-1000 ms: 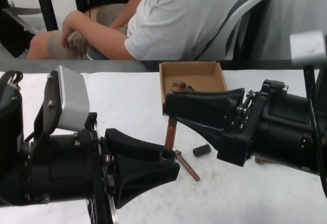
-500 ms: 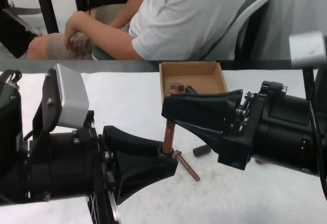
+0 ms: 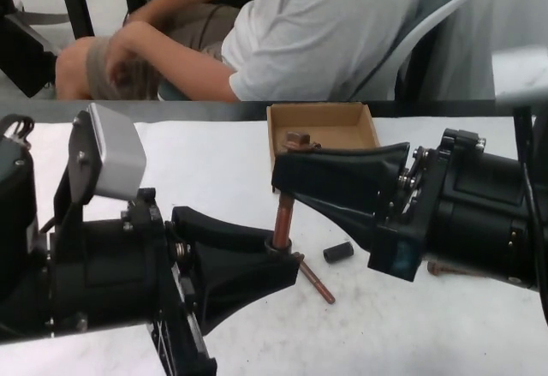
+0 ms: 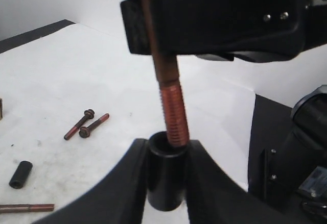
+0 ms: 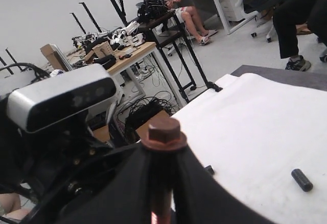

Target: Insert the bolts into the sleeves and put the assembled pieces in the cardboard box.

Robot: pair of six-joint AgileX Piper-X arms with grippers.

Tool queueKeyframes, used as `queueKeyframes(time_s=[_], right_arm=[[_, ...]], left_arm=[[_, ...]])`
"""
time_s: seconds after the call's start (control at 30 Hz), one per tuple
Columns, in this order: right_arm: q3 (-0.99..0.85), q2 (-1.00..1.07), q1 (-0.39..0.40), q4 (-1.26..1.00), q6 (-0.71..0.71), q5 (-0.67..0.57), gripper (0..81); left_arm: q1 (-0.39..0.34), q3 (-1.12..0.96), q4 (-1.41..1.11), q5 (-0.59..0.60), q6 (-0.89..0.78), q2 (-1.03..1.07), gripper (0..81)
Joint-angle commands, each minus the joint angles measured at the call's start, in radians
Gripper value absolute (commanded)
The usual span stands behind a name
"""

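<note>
Above mid-bench — L gripper [image 4: 167, 153] clamps upright sleeve [image 4: 164, 178]; R gripper [image 5: 162, 169] pinches bolt [image 4: 168, 96], its tip in sleeve mouth.

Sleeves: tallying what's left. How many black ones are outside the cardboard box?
2. One sleeve sits in the left gripper, with the bolt at its mouth; a loose sleeve lies on the bench. The arms may hide more.

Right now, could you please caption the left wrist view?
Right tool holds bolt, tip in sleeve held by left tool.
</note>
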Motion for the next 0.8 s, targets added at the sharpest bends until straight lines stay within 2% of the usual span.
queueKeyframes(time_s=[0.0, 0.33, 0.53, 0.77], right_arm=[[-0.006, 0.002, 0.002, 0.012, -0.033, -0.011, 0.3], [-0.006, 0.002, 0.002, 0.033, -0.041, -0.048, 0.3], [-0.006, 0.002, 0.002, 0.033, -0.054, -0.093, 0.3], [-0.006, 0.002, 0.002, 0.033, -0.05, -0.167, 0.3]], left_arm=[[-0.003, -0.004, -0.085, 0.01, -0.068, -0.002, 0.8], [-0.003, -0.004, -0.103, 0.035, -0.173, -0.002, 0.8], [-0.003, -0.004, -0.115, 0.128, -0.272, -0.002, 0.8], [0.004, -0.004, -0.129, 0.146, -0.283, -0.002, 0.8]])
